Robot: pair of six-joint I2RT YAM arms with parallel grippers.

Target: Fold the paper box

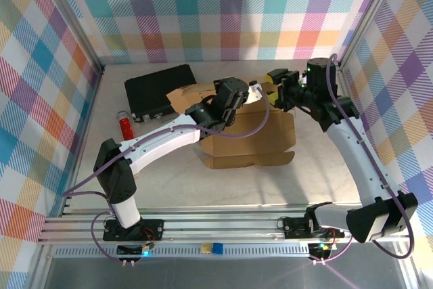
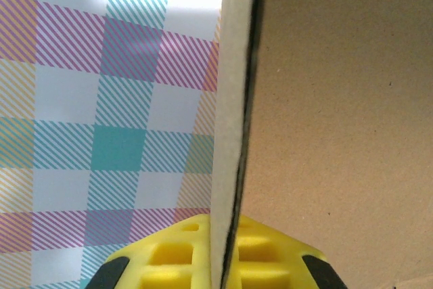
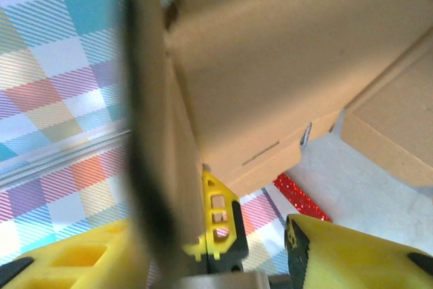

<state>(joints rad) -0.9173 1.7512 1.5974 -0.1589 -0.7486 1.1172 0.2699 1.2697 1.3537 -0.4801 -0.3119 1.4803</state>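
1. Standing near the middle of the table [image 1: 325, 174], the box [image 1: 249, 141] is half folded: its near wall is upright and brown flaps rise at its far side.
2. A flap at the far left of the box reaches over the edge of the black case [image 1: 157, 88]. A small red thing [image 1: 125, 126] lies on the table just beside the near left corner of the case.
3. The left gripper [image 1: 249, 93] is over the far side of the box. In the left wrist view, the edge of a cardboard flap [image 2: 338, 99] passes between its yellow fingers [image 2: 155, 258] and fills the gap, so this gripper is clamped on the box.
4. The right gripper [image 1: 279, 89] is at the far right corner of the box, just beside the left gripper.
5. In the right wrist view, its fingers [image 3: 352, 255] stand wide apart. A blurred flap edge [image 3: 145, 133] stands between them, close to one finger and apart from the other, so this gripper is not closed.
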